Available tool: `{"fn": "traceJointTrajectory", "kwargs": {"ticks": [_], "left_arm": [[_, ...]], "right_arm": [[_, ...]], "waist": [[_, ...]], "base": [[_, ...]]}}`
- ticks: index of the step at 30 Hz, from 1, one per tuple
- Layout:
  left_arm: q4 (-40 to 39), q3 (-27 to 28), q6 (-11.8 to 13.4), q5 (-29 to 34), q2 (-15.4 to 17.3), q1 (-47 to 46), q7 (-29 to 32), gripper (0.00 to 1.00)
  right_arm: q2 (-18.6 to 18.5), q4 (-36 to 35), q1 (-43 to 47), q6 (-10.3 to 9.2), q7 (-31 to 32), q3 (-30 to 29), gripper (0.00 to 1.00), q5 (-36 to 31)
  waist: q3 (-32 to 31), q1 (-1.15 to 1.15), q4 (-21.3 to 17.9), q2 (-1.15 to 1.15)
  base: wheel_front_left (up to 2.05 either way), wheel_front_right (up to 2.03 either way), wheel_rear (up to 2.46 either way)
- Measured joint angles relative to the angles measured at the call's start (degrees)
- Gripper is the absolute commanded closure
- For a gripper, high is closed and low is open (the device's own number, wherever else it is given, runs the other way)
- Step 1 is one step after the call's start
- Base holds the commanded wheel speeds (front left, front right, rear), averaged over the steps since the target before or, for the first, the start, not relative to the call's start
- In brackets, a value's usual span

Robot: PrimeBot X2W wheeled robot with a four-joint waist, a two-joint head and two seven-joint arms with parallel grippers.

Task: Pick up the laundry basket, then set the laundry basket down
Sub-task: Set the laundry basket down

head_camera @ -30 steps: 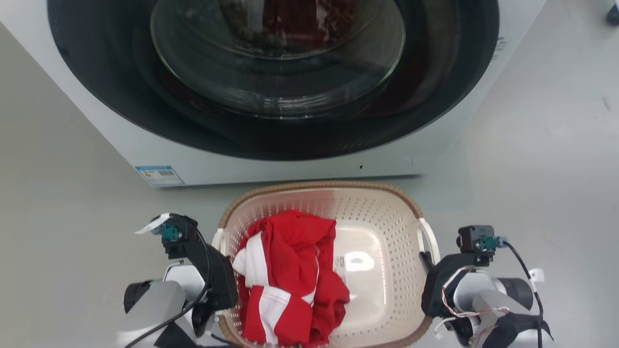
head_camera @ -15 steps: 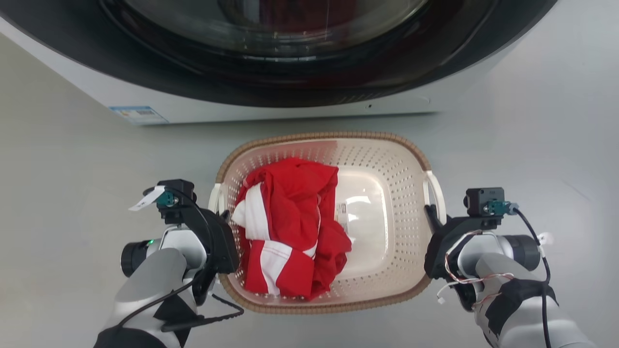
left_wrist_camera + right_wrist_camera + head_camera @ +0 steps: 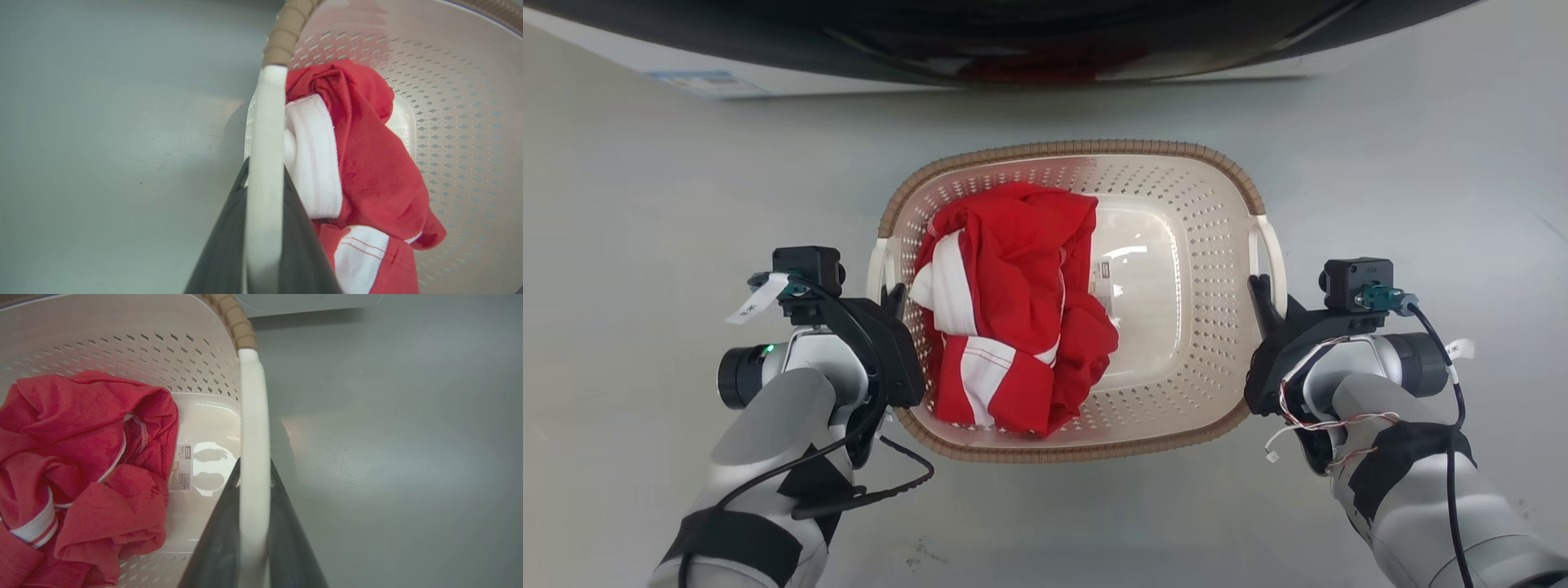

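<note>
The laundry basket [image 3: 1078,149], cream and perforated with a brown woven-look rim, sits in the middle of the head view on or just above the grey floor; which, I cannot tell. A crumpled red and white garment [image 3: 1013,302] fills its left half. My left gripper [image 3: 894,298] is shut on the left white handle [image 3: 265,122], which runs between the dark fingers [image 3: 222,241] in the left wrist view. On the other side, my right gripper [image 3: 1262,290] is shut on the right white handle [image 3: 253,416], pinched between its fingers [image 3: 212,547]. A label [image 3: 184,465] lies on the basket's bottom.
The washing machine [image 3: 1013,49], with its dark round door, stands just beyond the basket at the top edge. A blue sticker [image 3: 698,82] marks its lower left front. Grey floor [image 3: 645,204] spreads to both sides and toward me.
The camera has tilted down: the washer slid to the top edge and the basket and arms sit higher in the view. Both grippers stay clamped on the handles. The basket looks slightly larger.
</note>
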Motion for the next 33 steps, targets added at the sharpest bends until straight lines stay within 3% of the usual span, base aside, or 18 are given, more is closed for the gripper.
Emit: {"fn": "traceJointTrajectory", "kwargs": {"ticks": [12, 33], "left_arm": [[1.2, -0.4, 0.0, 1.6, -0.2, -2.2, -3.8, 1.0], [2.6, -1.1, -0.1, 1.5, -0.2, -3.1, -4.8, 1.0]], "right_arm": [[0.1, 1.1, -2.0, 0.01, -2.1, 0.5, 1.0, -0.6], [0.1, 2.4, -2.4, 0.33, -3.8, 0.4, 1.0, -0.9]], "waist": [[6.6, -0.01, 0.5, 0.0], [7.6, -0.02, 0.8, -0.02]], "base": [[0.0, 0.0, 0.0], [0.0, 0.0, 0.0]]}}
